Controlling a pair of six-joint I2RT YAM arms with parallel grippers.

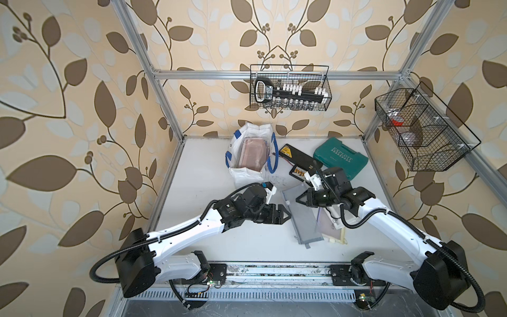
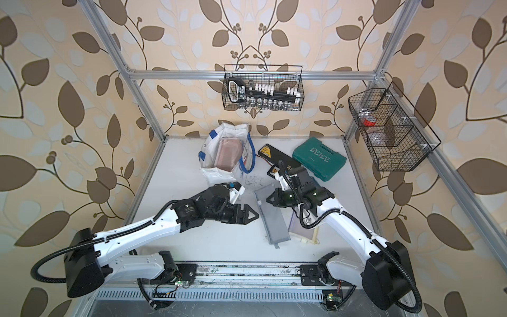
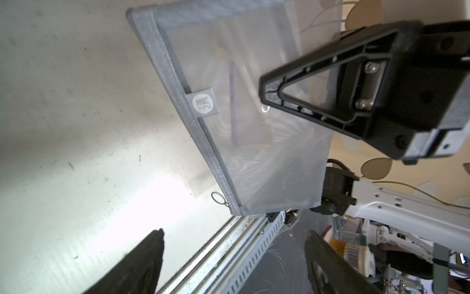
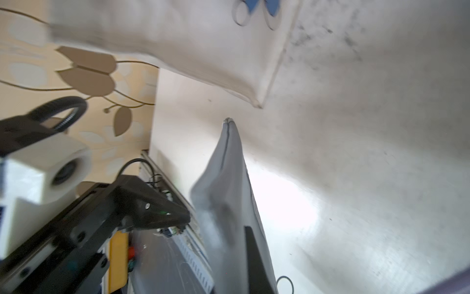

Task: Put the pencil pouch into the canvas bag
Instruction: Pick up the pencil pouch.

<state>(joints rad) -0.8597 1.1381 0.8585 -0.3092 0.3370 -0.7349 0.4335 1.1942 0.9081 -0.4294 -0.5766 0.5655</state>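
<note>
**A:** What is the right gripper doing?

**B:** Its jaws are closed on the grey see-through mesh pencil pouch. In the right wrist view the fabric rises, pinched between the fingers.

**A:** And the left gripper?

**B:** It is wide open and holds nothing. It is just beside the pouch, on the other side.

**A:** Where is the pouch exactly?

**B:** It is between the two grippers, over the white table, with one side raised. I cannot tell if its lower edge touches the table. It is outside the white fabric canvas bag with blue strap handles. That bag stands upright near it, farther back, with a flat pinkish item inside.
</note>
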